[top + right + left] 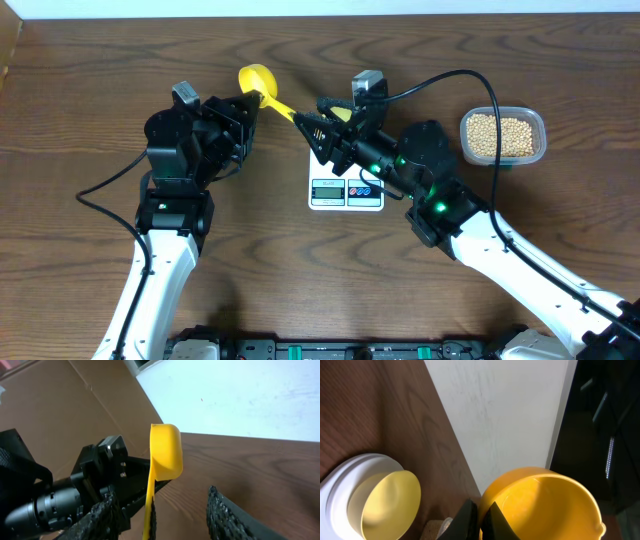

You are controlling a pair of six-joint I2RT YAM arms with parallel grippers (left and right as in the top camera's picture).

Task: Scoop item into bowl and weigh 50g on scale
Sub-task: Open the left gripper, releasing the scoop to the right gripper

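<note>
Overhead view, both arms over a wooden table point(90, 90). The left arm point(165, 250) rises from the 7 o'clock edge, folds at the elbow and turns its wrist toward 2 o'clock. The left gripper point(250, 112) has its fingers pressed together on a yellow scoop point(258, 80), pinching the handle just below the cup and holding it off the table. The cup points to 11 o'clock and the handle slants down to 4 o'clock.

The right arm point(520, 260) reaches in from the 5 o'clock corner toward 10 o'clock. The right gripper point(308, 124) meets the free end of the handle. In the right wrist view its fingers point(220, 510) stand spread, with the handle between them and nearer one finger.

The scale point(345, 193) lies at the table's centre, its display toward 6 o'clock, partly covered by the right gripper. The left wrist view shows the pale-yellow bowl point(387, 505) standing on it, with nothing inside. The beans point(502, 136) fill a clear tub point(541, 128) at 2 o'clock from the scale, well apart from it.
</note>
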